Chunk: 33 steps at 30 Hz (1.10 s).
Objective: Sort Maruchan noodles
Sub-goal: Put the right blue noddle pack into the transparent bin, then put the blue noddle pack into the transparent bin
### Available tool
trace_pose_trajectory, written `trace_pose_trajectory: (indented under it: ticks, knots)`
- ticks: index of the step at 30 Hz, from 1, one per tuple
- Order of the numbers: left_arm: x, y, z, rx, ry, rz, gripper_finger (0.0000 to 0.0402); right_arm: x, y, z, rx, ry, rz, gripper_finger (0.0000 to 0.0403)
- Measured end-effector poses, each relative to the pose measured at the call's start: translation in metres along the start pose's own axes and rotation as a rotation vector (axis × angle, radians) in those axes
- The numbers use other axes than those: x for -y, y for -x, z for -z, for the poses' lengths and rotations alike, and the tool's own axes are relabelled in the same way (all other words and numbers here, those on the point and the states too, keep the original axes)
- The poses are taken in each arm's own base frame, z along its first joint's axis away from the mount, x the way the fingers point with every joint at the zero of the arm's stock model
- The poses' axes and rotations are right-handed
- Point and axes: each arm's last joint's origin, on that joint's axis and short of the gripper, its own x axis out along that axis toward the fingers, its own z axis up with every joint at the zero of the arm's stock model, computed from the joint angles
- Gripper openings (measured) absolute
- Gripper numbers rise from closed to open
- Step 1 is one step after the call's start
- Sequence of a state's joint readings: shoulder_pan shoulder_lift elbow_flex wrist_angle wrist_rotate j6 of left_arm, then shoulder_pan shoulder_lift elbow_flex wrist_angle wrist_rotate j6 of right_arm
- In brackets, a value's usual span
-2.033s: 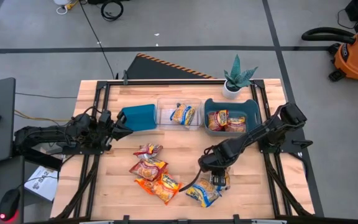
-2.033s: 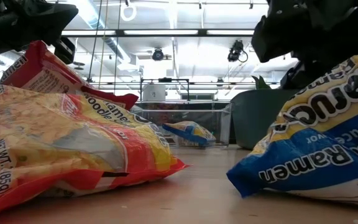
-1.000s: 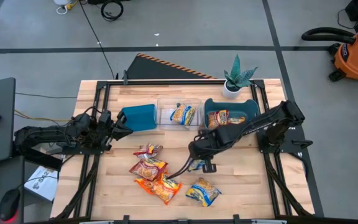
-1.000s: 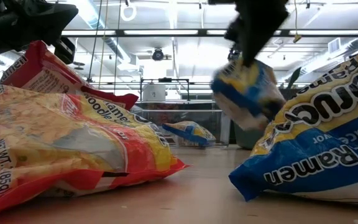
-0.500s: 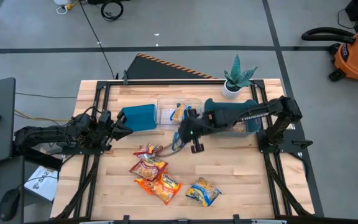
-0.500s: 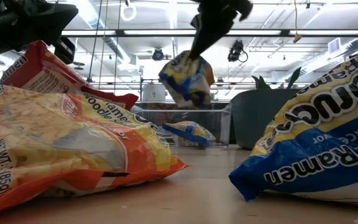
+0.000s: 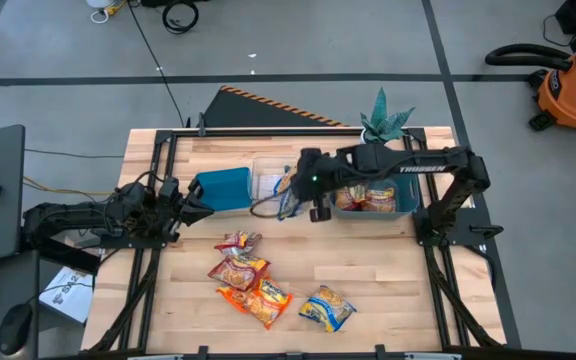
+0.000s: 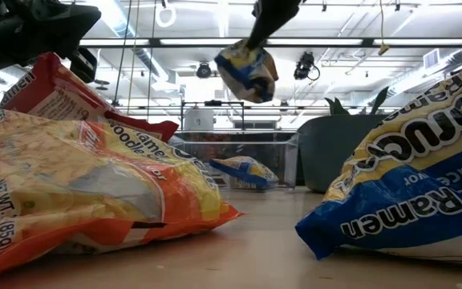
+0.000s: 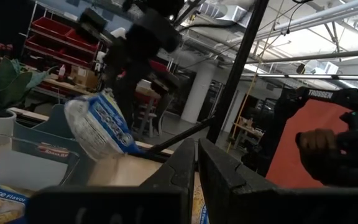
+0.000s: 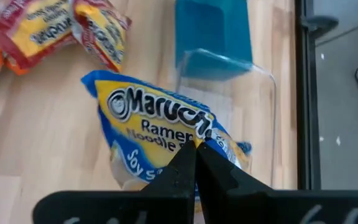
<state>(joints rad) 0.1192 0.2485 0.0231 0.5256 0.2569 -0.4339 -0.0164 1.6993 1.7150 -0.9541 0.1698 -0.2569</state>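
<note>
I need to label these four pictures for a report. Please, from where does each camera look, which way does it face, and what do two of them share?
High view: above the table, facing down at a slant; shows both arms and the right gripper over the clear bin.
Low view: at tabletop height, facing level across; shows the held blue packet.
Left wrist view: on the left arm, looking past the left gripper.
Right wrist view: on the right arm, looking down past its fingers.
Shared: all four show that blue packet.
</note>
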Motion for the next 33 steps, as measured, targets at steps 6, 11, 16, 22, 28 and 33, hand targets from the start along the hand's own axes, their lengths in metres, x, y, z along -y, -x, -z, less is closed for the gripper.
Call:
trace_pose_trajectory:
  ticks: [6,11,16,22,28,33]
  knots:
    - [0.0,0.0,0.0,0.001,0.0,0.001,0.0027,0.025,-0.01,0.013,-0.036,-0.08,-0.009,0.0012]
    - [0.0,0.0,0.0,0.001,0.0,0.0,0.0027,0.038,-0.034,0.036,-0.093,-0.155,-0.058,0.0012]
    - [0.0,0.0,0.0,0.002,-0.001,0.0,0.0027,0.04,-0.054,0.058,-0.161,-0.203,-0.107,0.0012]
    - [0.0,0.0,0.0,0.001,0.0,0.0,0.0027,0.039,-0.062,0.068,-0.184,-0.221,-0.15,0.0015]
    - [0.0,0.0,0.0,0.001,0.0,0.0,0.0027,0.043,-0.062,0.064,-0.135,-0.23,-0.138,0.0045]
    - [0.0,0.0,0.0,0.001,0.0,0.0,0.0027,0.051,-0.054,0.056,-0.099,-0.256,-0.095,0.009]
